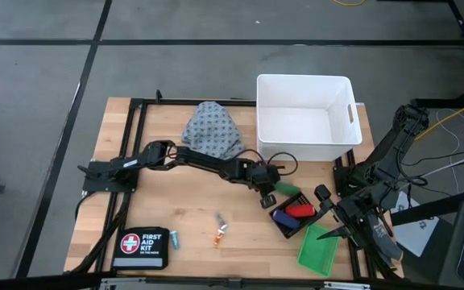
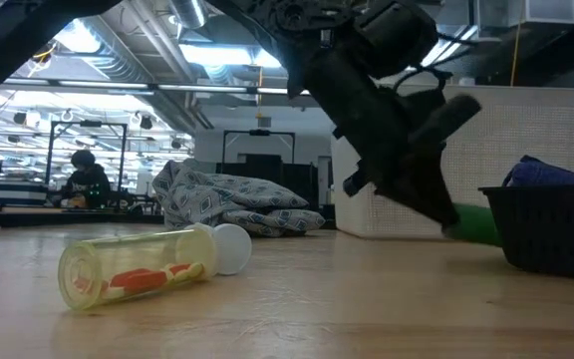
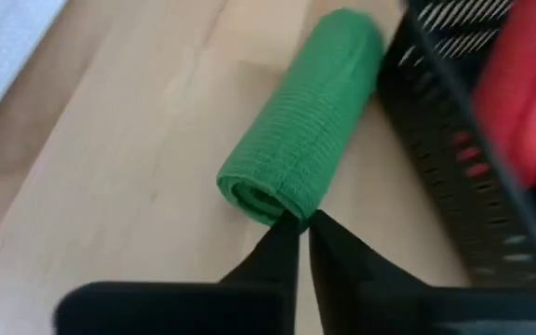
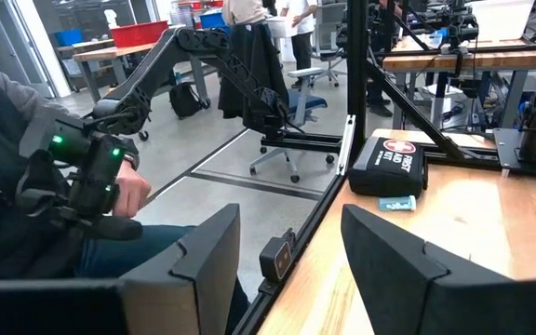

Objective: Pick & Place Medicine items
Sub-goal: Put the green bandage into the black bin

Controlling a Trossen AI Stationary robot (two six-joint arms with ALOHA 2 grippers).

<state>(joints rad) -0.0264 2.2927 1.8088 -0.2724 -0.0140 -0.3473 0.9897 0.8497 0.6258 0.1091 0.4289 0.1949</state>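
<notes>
High view shows red block [image 1: 300, 211] and blue cylinder [image 1: 283, 217] binned; left gripper [image 1: 267, 196], fingers together, nudges green cylinder [image 1: 287, 189]; orange-and-white tube [image 1: 219, 232], teal vial [image 1: 175, 238] remain.

Black pouch [image 1: 141, 246] on desk: white cross in red circle, txt "FIRST AID KIT" plus smaller line, unreadable. Same pouch in right wrist view: wording too small.

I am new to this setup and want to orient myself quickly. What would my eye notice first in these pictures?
First, the left end effector, reaching across the table with its fingers together at the end of the green cylinder, which lies beside the black basket holding red and blue pieces. Next, the big white bin at the table's far side, and the first-aid pouch at the near left corner.
</notes>
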